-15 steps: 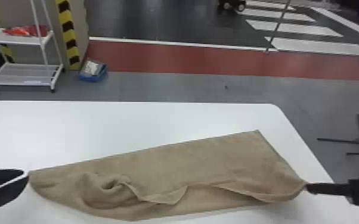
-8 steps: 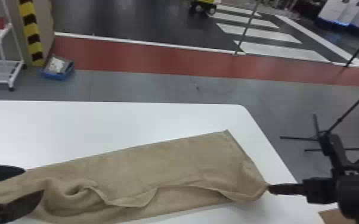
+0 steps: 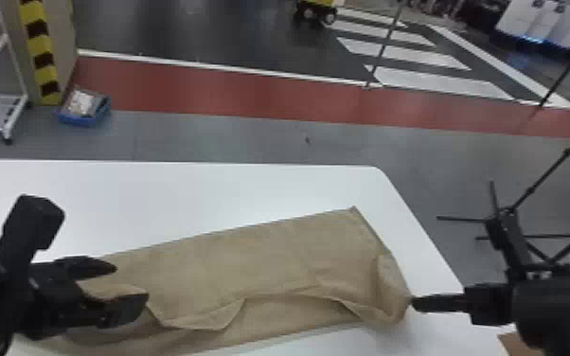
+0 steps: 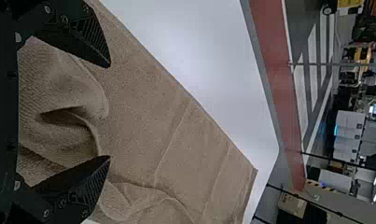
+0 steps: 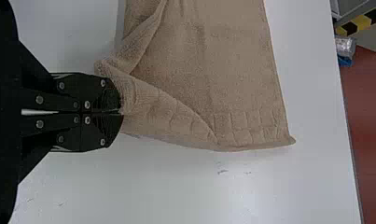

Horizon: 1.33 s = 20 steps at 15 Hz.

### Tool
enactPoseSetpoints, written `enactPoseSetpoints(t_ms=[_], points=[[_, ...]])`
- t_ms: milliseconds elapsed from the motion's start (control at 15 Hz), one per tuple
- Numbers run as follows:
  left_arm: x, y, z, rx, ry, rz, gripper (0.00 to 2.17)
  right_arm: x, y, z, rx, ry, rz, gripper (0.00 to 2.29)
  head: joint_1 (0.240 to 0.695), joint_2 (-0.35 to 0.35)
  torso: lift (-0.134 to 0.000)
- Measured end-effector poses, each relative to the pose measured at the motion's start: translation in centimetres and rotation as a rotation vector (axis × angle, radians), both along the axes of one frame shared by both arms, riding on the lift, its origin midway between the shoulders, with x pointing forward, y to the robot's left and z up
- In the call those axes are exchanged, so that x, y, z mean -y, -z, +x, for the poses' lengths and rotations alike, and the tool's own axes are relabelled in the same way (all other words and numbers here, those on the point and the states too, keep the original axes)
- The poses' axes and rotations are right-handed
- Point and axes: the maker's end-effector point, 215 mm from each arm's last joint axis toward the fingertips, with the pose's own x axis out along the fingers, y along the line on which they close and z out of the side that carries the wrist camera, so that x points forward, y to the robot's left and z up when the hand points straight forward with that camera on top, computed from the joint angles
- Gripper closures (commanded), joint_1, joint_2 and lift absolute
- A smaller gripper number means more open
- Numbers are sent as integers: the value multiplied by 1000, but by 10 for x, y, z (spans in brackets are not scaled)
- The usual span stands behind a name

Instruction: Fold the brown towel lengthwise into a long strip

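Right black two-fingered gripper: fingers pressed together, pinching flap of soft brown terry towel. Left black two-fingered gripper: fingers spread, over towel's opposite end. Towel on white tabletop, stretching between both. Lengthwise fold looks partly made; flap wavy, skewed between grippers. Remaining, I'd judge: align edge, flatten, let go.

Is black from the left gripper to the right gripper and the bulky, rounded right arm. Has small, round, silvery screws set in flat dark plates. Tapers along the fingers, with fine, close ridges near the tips.
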Motion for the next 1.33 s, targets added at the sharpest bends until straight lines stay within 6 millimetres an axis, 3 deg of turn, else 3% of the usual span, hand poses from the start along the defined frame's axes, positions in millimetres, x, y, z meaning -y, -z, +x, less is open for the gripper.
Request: enactPoseSetpoints(t_ms=[133,333,400,533,800,933,1000,1067,1133,1333], points=[[6,17,0,-55,-5,46,620,0,1,1,0,-7,-4,2037,695,-350,-115],[-9,38,-1,-122,-50,100,1538,4,2,3,2,-23,-15,2037,695,-350,-115],[-14,39,-1,-128,-64,109,1727,4,2,4,2,-27,-16,2037,695,-350,-115],[-32,35,1,-116,-111,110,1727,4,3,5,3,-32,-15,2037,695,-350,-115],[-78,-8,-12,-39,-230,0,1710,2,2,6,11,-33,-4,2037,695,-350,-115],[-108,-23,-32,-14,-309,-82,1342,2,1,7,16,-35,-1,2037,695,-350,-115],[-120,-26,-41,-7,-335,-110,718,2,2,7,16,-35,1,2037,695,-350,-115],[-131,-28,-51,5,-356,-136,248,1,3,6,14,-35,3,2037,695,-350,-115],[-140,-28,-58,17,-373,-155,60,1,4,4,11,-34,3,2037,695,-339,-115],[-165,-19,-74,12,-430,-175,60,0,9,0,5,-35,8,2037,695,-317,-115]])
